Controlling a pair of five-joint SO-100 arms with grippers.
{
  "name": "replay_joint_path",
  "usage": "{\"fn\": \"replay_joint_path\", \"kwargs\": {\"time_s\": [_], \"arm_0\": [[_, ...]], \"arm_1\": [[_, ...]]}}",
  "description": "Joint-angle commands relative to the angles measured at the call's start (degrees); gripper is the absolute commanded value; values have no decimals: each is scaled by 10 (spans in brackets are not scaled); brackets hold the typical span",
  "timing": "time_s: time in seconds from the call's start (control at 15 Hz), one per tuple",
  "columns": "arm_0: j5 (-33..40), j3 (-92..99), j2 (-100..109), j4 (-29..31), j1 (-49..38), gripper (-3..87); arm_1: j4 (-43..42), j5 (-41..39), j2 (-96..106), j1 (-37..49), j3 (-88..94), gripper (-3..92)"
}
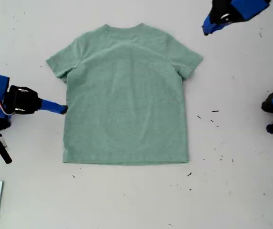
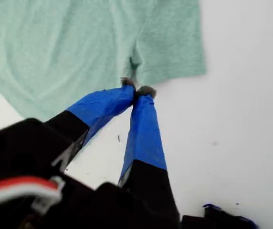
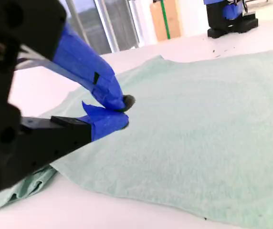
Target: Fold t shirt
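Exterior view shows my second tool (image 1: 64, 109) (jaws closed) just beside the t shirt (image 1: 127, 95).

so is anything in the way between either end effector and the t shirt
Nothing visible. My second end effector is already at the t shirt edge on the exterior view's left; my first end effector hangs over bare table beside a sleeve.

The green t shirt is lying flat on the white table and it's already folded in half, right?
Not quite. The t shirt does lie flat on the white table, but it isn't folded: the exterior view shows it spread out fully, with both sleeves, the neck and the bottom hem all showing.
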Motion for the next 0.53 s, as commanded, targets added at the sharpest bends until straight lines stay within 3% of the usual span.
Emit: {"fn": "replay_joint_path", "kwargs": {"time_s": [0.0,0.13,0.47], "arm_0": [[4,4,5,-9,8,-1],[4,4,5,-9,10,-1],[4,4,5,-9,10,-1]], "arm_1": [[1,-22,4,26,-7,236],[-32,-40,4,53,63,285],[-300,-79,-19,82,339,284]]}}
